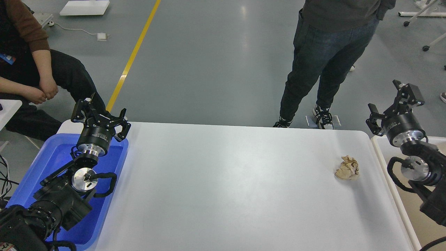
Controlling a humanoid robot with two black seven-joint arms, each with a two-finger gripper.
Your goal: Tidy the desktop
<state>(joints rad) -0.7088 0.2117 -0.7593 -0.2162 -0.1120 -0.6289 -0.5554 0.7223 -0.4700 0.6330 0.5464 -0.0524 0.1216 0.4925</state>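
The desktop (pixel 223 188) is a wide white tabletop with rounded corners. One crumpled beige paper ball (pixel 347 168) lies on it near the right edge. My left gripper (pixel 100 115) is open and empty, held above the far end of the blue tray (pixel 38 174) at the left. My right gripper (pixel 395 104) is open and empty, raised past the table's far right corner, up and to the right of the paper ball and apart from it.
A beige rectangular bin (pixel 407 209) stands along the table's right side under my right arm. A person (pixel 331 52) stands just beyond the far edge. Another person (pixel 35 76) sits at the far left.
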